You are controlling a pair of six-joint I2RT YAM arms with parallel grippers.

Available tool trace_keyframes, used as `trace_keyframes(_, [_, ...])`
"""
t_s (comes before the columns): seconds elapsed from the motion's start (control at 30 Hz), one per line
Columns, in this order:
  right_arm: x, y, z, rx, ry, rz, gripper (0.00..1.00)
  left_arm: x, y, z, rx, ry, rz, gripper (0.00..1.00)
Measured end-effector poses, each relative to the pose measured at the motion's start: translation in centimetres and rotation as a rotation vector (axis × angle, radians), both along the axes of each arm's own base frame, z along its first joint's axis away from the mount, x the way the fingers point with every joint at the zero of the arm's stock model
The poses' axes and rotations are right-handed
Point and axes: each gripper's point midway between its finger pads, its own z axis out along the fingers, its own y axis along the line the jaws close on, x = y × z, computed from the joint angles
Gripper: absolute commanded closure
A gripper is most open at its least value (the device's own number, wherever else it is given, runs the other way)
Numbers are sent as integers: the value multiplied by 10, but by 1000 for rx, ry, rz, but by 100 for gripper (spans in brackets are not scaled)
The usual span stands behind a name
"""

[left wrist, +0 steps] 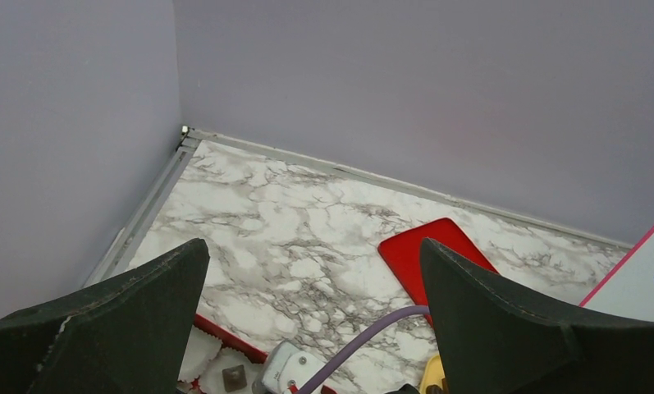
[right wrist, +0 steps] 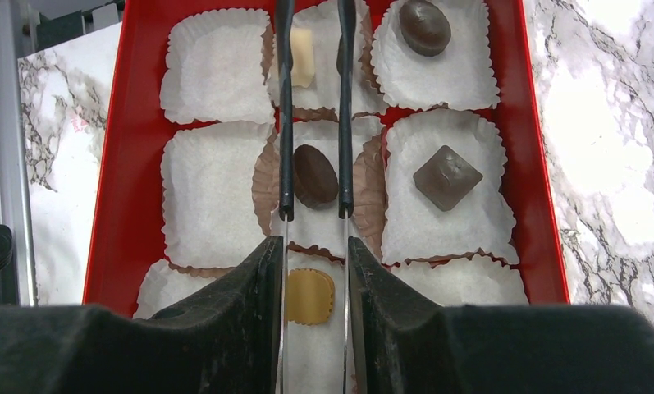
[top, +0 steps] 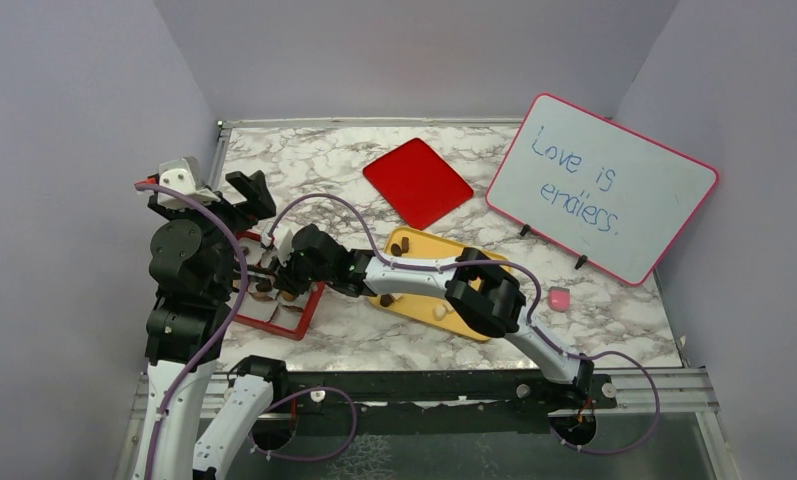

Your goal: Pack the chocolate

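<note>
Starting at the left of the overhead view, we find the left gripper point(left wrist: 313, 246) raised off the table point(top: 314, 160), its jaws spread wide with nothing between them; it takes no part in this step. Just to its right, at the lower left of the marble, lies the red box point(right wrist: 516, 123), lined with white paper cups point(right wrist: 212, 193). The right gripper point(right wrist: 315, 207) hangs over the box. In its wrist view the thin fingers point(right wrist: 285, 164) stand narrowly apart on either side of a dark oval chocolate point(right wrist: 313, 175) lying in the centre cup. We cannot tell whether the pads press it or stand just clear. We judge the step to be picking this piece up. Cups around it hold a cream piece point(right wrist: 303, 67), a dark oval point(right wrist: 424, 26), a dark square point(right wrist: 446, 176) and a tan square point(right wrist: 310, 295), while the left column shows bare paper. As we read it, the next move calls for closing the jaws with care, so that neither finger drags the candy or snags the crimped paper. The left arm crowds the box's left side. Further right, the yellow tray point(top: 414, 310) bears a few loose chocolates point(top: 386, 299), partly hidden under the right arm. Beyond it lie the red lid point(top: 417, 182), a pink block point(top: 559, 298) and a whiteboard point(top: 604, 185), all well apart from the box.
</note>
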Motion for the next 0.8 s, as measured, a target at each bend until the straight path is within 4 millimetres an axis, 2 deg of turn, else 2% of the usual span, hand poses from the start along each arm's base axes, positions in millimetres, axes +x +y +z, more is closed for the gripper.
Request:
trace_keyframes(0.5, [0, 0, 3, 3, -1, 0, 66, 8, 1, -8, 17, 31, 13, 1])
trace_keyframes(0.63, [-1, -1, 23, 29, -12, 0, 66, 8, 1, -9, 18, 34, 13, 1])
trace_keyframes(0.8, [-4, -12, 74, 91, -39, -3, 66, 11, 0, -12, 18, 46, 12, 1])
